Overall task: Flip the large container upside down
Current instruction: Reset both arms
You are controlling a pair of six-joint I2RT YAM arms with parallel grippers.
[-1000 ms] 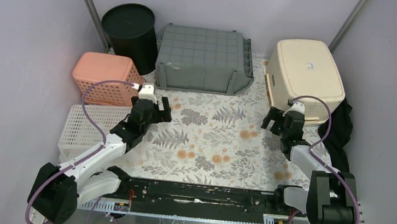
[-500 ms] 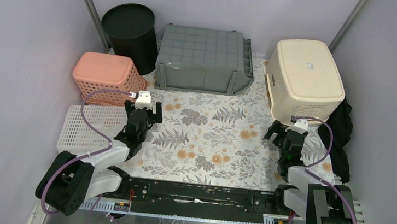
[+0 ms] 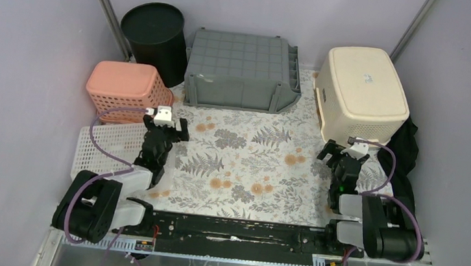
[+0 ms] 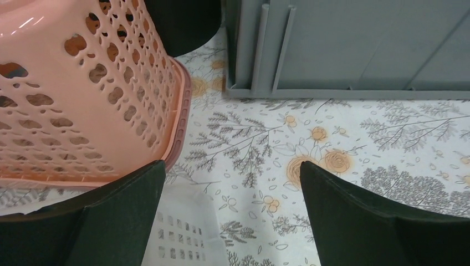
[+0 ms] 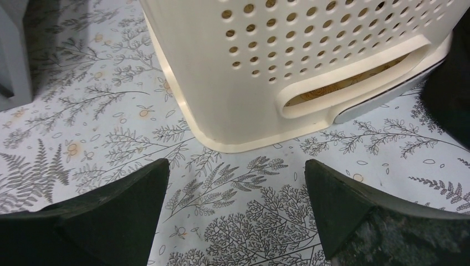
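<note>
Large grey crate [image 3: 242, 68] sits far centre, gridded base up, rim down on floral mat [image 3: 249, 167]; flip looks done. Left gripper [image 3: 166, 131] & right gripper [image 3: 342, 158] hang near their bases, jaws spread wide, holding nothing. Little seems left.

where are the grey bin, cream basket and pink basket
grey bin [image 3: 240, 58]: top external view, gridded top face
cream basket [image 3: 362, 77]: top external view, flat top
pink basket [image 4: 72, 119]: left wrist view, perforated side
</note>
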